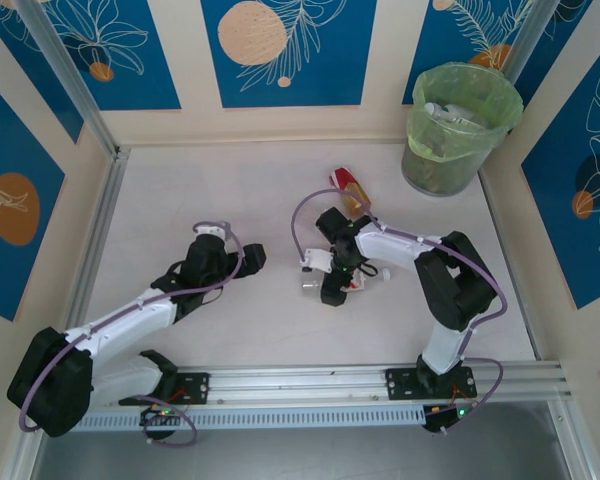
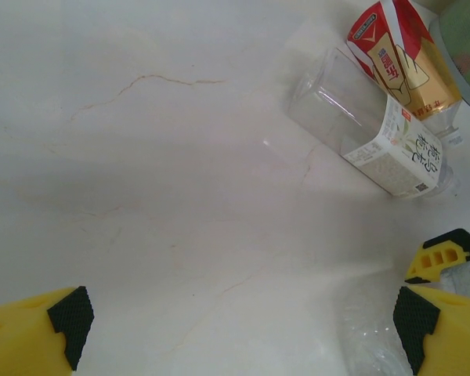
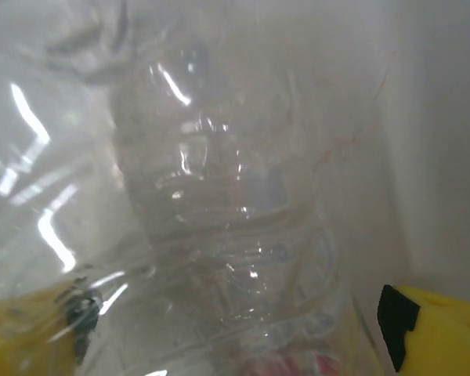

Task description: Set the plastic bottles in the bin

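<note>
My right gripper (image 3: 219, 329) is spread open astride a clear plastic bottle (image 3: 235, 235) lying on the counter (image 1: 230, 180). The bottle's long axis crosses my closing line, and my right pad (image 3: 395, 317) looks just clear of it. The bin (image 1: 435, 175) sits at the far right, nearer this arm. My left gripper (image 2: 243, 325) hangs released and empty.

Pale marbled tabletop (image 1: 230, 190); cream walls (image 1: 190, 70), blue floral panels (image 1: 320, 70).

Red bottle (image 2: 399, 59): white Chinese characters on its red label, too small and tilted to read.
Clear bottle (image 2: 341, 106): dark Chinese characters and a square code on its white label, unreadable.
</note>
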`<state>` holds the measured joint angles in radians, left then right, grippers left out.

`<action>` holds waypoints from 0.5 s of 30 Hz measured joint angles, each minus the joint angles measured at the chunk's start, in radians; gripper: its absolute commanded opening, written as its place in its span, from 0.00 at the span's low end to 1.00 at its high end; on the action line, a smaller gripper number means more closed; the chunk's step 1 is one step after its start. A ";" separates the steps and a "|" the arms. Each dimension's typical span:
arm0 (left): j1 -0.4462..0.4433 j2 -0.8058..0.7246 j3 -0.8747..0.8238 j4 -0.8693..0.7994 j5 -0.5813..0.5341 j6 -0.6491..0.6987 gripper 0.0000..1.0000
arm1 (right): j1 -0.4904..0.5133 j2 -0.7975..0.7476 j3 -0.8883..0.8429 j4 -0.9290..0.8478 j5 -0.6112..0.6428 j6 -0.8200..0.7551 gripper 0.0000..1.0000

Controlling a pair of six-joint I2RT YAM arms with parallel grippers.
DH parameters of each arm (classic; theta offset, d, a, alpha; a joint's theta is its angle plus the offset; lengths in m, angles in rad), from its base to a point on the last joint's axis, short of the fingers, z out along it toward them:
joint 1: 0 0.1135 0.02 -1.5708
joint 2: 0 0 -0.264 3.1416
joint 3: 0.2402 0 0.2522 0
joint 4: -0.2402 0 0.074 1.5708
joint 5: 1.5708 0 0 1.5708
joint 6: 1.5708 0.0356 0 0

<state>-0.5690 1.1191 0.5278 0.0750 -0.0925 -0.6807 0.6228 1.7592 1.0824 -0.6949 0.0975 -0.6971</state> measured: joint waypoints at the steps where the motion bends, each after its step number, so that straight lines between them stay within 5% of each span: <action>1: 0.002 0.000 0.000 0.000 0.000 0.000 1.00 | 0.000 0.000 -0.011 0.006 0.012 -0.010 0.92; 5: 0.004 0.000 0.000 0.000 0.000 0.000 1.00 | 0.000 0.000 -0.031 0.037 0.037 -0.026 0.90; 15: 0.008 0.002 0.000 0.000 0.000 0.001 1.00 | 0.000 0.006 -0.031 0.089 0.041 -0.016 0.64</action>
<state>-0.5610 1.1210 0.5278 0.0746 -0.0925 -0.6800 0.6224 1.7649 1.0519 -0.6060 0.1383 -0.7128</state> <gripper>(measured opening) 0.999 0.695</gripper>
